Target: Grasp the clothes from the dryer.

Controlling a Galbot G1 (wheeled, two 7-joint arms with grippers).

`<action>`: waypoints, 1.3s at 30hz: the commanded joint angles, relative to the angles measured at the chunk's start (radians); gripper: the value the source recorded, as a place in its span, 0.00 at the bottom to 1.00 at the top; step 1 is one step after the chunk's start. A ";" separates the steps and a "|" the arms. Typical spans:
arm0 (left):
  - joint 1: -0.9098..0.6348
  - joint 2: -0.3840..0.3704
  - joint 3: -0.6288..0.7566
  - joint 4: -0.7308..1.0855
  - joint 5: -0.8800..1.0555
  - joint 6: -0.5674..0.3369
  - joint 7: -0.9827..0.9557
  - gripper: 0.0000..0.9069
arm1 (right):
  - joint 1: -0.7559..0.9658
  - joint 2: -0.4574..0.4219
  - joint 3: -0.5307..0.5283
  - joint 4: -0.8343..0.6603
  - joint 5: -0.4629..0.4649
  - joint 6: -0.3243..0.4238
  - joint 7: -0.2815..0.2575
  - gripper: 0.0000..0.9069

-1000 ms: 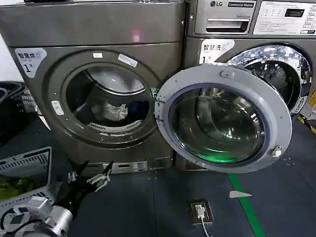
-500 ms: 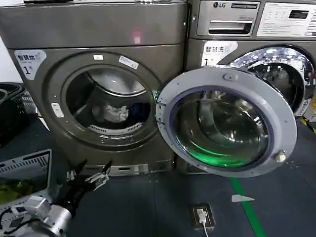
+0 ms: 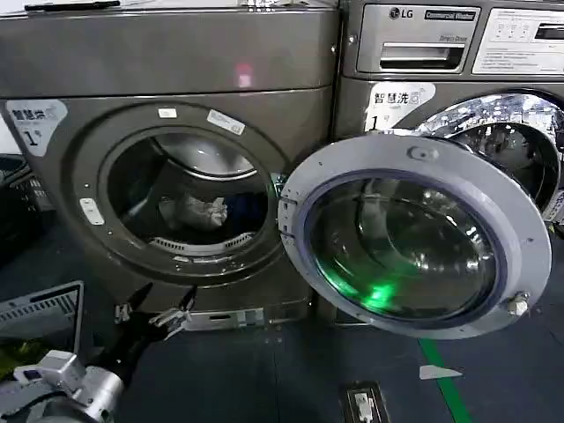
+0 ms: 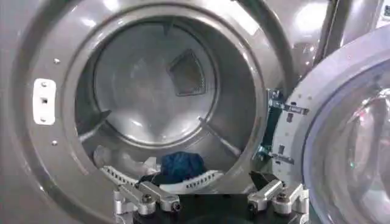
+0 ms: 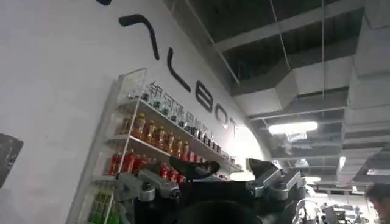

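While raised low before the dryer (image 3: 176, 132), left claw (image 3: 152, 304) spread wide, empty, clothes (image 3: 204, 211) inside drum.

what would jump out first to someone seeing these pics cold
The dryer stands wide open, its big round door swung out to the right in front of the LG machine. Low in the drum lie the clothes, whitish-grey with dark blue. The left hand hovers open below the porthole, aimed at it.

Glossy metal dryer (image 3: 167, 62), soft clothes (image 3: 201, 211)
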 commanded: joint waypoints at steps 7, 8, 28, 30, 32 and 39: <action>-0.004 -0.004 0.003 0.011 0.001 0.000 0.000 1.00 | 0.003 0.003 -0.003 -0.002 -0.002 0.007 -0.001 1.00; -0.004 -0.004 0.003 0.011 0.001 0.000 0.000 1.00 | 0.004 0.004 -0.003 -0.001 -0.002 0.008 -0.002 1.00; -0.009 -0.005 0.005 0.014 0.000 0.000 0.000 1.00 | 0.008 0.007 -0.008 -0.001 -0.003 0.010 -0.004 1.00; -0.009 -0.005 0.005 0.013 0.001 0.000 0.000 1.00 | 0.008 0.007 -0.008 -0.001 -0.003 0.011 -0.004 1.00; -0.009 -0.004 0.005 0.013 0.001 0.000 0.000 1.00 | 0.007 0.005 -0.007 -0.004 -0.003 0.011 -0.004 1.00; -0.008 -0.001 0.005 0.012 0.000 0.000 0.000 1.00 | 0.005 0.005 -0.007 -0.001 -0.002 0.011 -0.003 1.00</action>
